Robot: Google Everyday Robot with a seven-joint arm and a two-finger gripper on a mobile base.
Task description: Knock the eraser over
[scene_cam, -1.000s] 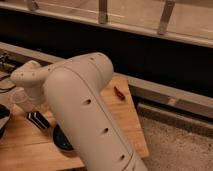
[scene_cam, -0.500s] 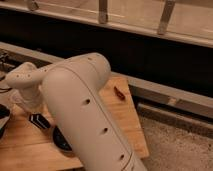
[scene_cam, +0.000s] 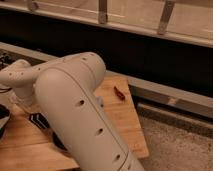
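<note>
The gripper (scene_cam: 39,120) hangs low over the left part of the wooden counter (scene_cam: 122,117), its jaws drawn together on something. The bulky white arm (scene_cam: 75,110) covers the counter's middle, so the eraser cannot be made out. A small red object (scene_cam: 119,93) lies near the counter's far right corner.
</note>
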